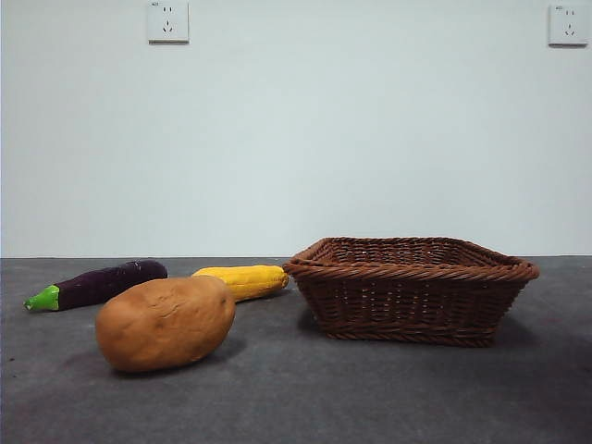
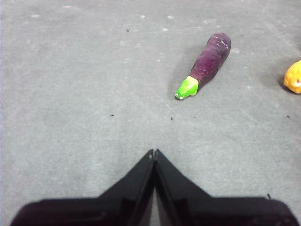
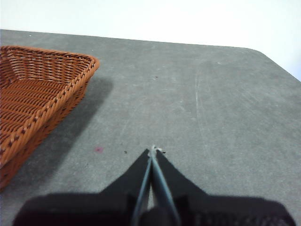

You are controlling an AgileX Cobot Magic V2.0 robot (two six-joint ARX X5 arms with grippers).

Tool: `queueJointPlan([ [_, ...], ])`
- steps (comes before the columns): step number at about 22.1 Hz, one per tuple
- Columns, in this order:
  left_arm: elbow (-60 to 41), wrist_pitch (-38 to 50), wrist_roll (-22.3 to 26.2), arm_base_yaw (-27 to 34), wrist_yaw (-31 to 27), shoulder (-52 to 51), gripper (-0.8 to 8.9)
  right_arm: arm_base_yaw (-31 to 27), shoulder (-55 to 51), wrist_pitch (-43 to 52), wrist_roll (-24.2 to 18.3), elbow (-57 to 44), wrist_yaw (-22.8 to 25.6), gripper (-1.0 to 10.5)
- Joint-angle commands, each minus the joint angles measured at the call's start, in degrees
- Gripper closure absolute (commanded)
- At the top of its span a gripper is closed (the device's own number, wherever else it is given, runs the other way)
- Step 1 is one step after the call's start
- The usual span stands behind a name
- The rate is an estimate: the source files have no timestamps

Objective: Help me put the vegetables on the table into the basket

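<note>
On the dark grey table (image 1: 305,398), a large orange-brown potato (image 1: 166,322) lies nearest the front view camera, left of centre. Behind it lie a dark purple eggplant (image 1: 97,284) with a green stem and a yellow corn cob (image 1: 243,280). The brown wicker basket (image 1: 410,287) stands to their right with nothing showing above its rim. Neither arm shows in the front view. My left gripper (image 2: 154,151) hovers shut over bare table, apart from the eggplant (image 2: 205,64), with one end of the corn cob (image 2: 293,77) at the picture's edge. My right gripper (image 3: 152,149) is shut beside the basket (image 3: 37,94), holding nothing.
A white wall with two power sockets (image 1: 167,21) rises behind the table. The table's rounded far corner (image 3: 263,54) shows in the right wrist view.
</note>
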Motion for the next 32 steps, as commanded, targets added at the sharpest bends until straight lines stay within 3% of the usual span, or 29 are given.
queueJointPlan([
  [1,-0.5,0.6,4.0,0.2,-0.2,0.0,8.14,-0.1,-0.1,0.4,0.0,-0.6,-0.5,9.5],
  [7,-0.5,0.7,6.8,0.2,-0.2,0.0,8.14,-0.1,-0.1,0.4,0.5,-0.6,-1.4,9.5],
  [10,-0.5,2.3,10.6,0.2,-0.1,0.0,8.14,-0.1,-0.1,0.4,3.7,-0.6,-1.6,9.5],
  [16,-0.5,3.6,10.5,0.2,0.3,0.0,8.14,-0.1,-0.1,0.4,13.7,-0.5,-2.2,9.5],
  [21,-0.5,5.3,10.5,0.2,0.3,0.0,8.14,-0.1,-0.1,0.5,15.7,-0.5,-2.2,9.5],
  [26,-0.5,5.5,10.4,0.2,0.3,0.0,8.15,-0.1,-0.1,1.2,22.4,0.3,-2.2,9.5],
  [32,0.8,5.8,4.9,0.2,1.0,0.2,8.16,-0.1,0.4,-1.0,25.7,4.6,-2.2,9.5],
])
